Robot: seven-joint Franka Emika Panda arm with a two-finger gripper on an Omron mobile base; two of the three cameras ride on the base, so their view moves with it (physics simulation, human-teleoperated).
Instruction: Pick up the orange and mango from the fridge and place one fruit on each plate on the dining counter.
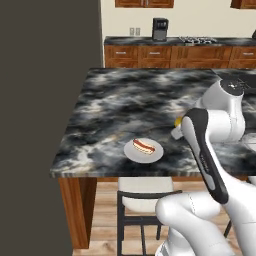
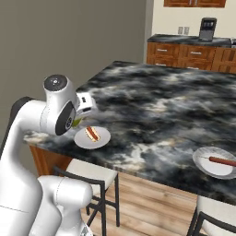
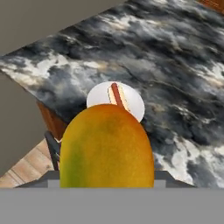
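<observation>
From the hand view I see my gripper [image 3: 107, 186] clamped on the yellow-green oval mango [image 3: 106, 146], above the black-and-white marbled dining counter [image 3: 175, 65] near the round white plate with a sausage strip [image 3: 133, 103]; the right base view adds a second such plate [image 2: 213, 162]; the left shows a white-seated stool [image 1: 145, 192].

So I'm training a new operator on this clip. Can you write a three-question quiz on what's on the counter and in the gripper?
1. True or false: the gripper holds an orange.
2. How many plates sit on the counter? A) one B) two C) three
3. What lies on the near plate?

Key: 1. False, it holds the mango. 2. B, the near plate and a far plate. 3. A sausage.
</observation>
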